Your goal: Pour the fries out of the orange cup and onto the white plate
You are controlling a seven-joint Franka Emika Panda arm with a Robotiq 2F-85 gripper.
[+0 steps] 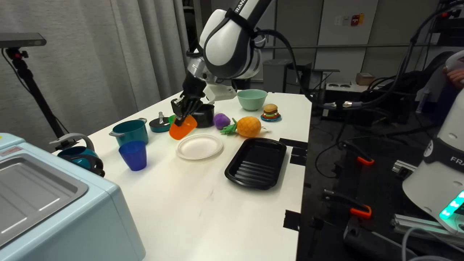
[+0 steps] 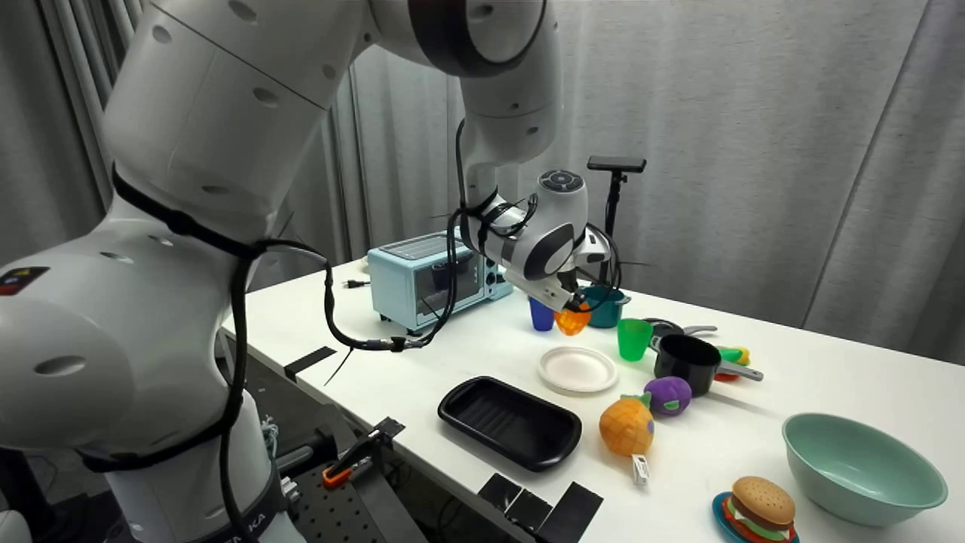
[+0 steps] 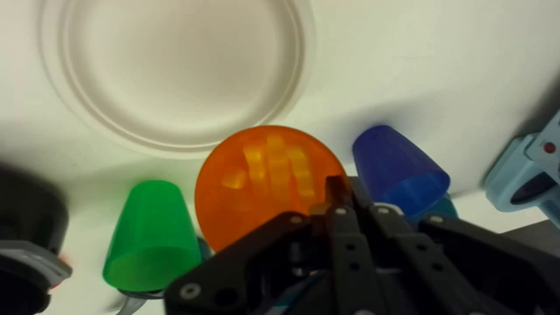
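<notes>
Grey curtains (image 2: 739, 166) hang in folds behind one long edge of the white table (image 1: 217, 224). Off the opposite edge lies what seems to be a dark floor (image 1: 316, 127), dimly lit. Past one short edge, a grey bin (image 1: 274, 77) stands before a panelled grey wall (image 1: 301, 25).

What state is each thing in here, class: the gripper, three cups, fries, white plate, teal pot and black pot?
gripper, shut on the orange cup
orange cup, tilted, held in the air
fries, inside the orange cup
white plate, lying flat, no fries on it
blue cup, standing upright
green cup, standing upright
teal pot, uncovered
black pot, uncovered
</notes>
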